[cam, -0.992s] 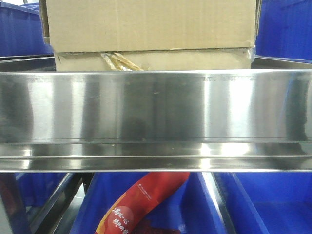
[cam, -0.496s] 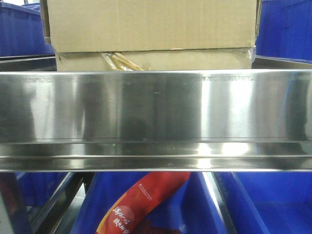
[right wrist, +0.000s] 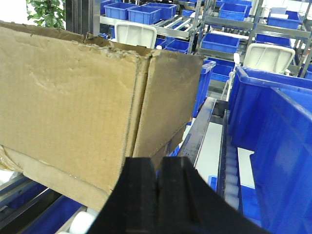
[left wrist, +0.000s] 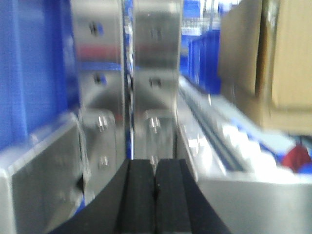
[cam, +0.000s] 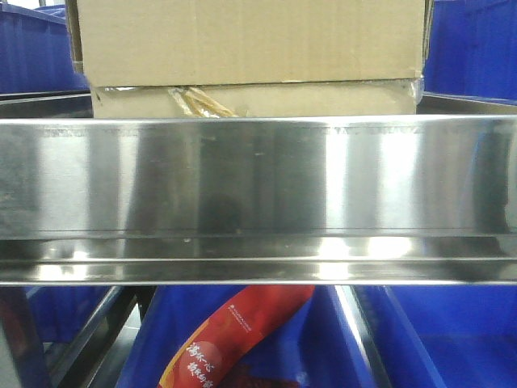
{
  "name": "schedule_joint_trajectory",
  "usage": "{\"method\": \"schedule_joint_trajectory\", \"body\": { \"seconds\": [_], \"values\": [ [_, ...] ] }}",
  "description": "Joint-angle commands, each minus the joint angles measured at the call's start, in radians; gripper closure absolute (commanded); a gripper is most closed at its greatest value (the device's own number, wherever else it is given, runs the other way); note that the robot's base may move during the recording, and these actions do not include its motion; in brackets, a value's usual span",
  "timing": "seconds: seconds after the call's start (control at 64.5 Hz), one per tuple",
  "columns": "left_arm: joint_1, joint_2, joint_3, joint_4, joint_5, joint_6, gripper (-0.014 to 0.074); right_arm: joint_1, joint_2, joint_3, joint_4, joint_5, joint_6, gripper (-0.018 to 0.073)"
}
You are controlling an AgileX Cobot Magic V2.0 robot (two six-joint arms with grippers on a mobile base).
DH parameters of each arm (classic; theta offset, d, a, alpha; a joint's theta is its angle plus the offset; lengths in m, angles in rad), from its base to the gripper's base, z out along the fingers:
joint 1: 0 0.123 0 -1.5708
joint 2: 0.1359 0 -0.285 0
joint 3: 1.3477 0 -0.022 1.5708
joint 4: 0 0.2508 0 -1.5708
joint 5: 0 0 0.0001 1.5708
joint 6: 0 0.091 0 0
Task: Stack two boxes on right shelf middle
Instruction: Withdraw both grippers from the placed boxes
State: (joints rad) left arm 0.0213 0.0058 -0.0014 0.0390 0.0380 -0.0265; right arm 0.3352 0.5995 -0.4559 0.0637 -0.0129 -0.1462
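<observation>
Boxes were already stacked on the shelf (cam: 258, 174): the tall box (cam: 250, 40) sat squarely on the flat box (cam: 307, 99), whose peeling tape (cam: 198, 101) hung over its front face, both just behind the broad steel rail. I judged the stacking done, which fits both arms being clear of the load. My left gripper (left wrist: 155, 195) had its pads pressed together on nothing, facing blurred steel brackets to the left of the boxes. My right gripper (right wrist: 158, 195) was likewise closed and empty, near the tall box's right corner. Below the shelf, a blue bin (cam: 339, 339) held a red packet (cam: 234, 335); other blue bins (right wrist: 273, 112) to the right showed no contents I could make out.
</observation>
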Motion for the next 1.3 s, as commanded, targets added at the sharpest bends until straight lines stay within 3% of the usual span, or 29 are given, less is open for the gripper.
{"method": "schedule_joint_trajectory", "body": {
  "seconds": [0.0, 0.806, 0.93, 1.039, 1.287],
  "values": [
    [0.003, -0.006, 0.001, -0.006, -0.062, 0.002, 0.0708, -0.002, -0.005, 0.002, -0.008, -0.025, -0.002, 0.0713],
    [0.003, -0.006, 0.001, -0.006, -0.063, 0.002, 0.0708, -0.002, -0.005, 0.005, -0.008, -0.023, -0.002, 0.0713],
    [0.003, -0.006, 0.001, -0.006, -0.063, 0.002, 0.0708, -0.006, -0.028, 0.005, -0.007, 0.040, 0.063, 0.0713],
    [0.003, -0.006, 0.001, -0.006, -0.063, 0.002, 0.0708, -0.033, -0.097, 0.024, -0.008, 0.138, 0.070, 0.0713],
    [0.003, -0.006, 0.001, -0.006, -0.063, 0.002, 0.0708, -0.205, -0.357, 0.232, 0.039, 0.101, 0.070, 0.0713]
  ]
}}
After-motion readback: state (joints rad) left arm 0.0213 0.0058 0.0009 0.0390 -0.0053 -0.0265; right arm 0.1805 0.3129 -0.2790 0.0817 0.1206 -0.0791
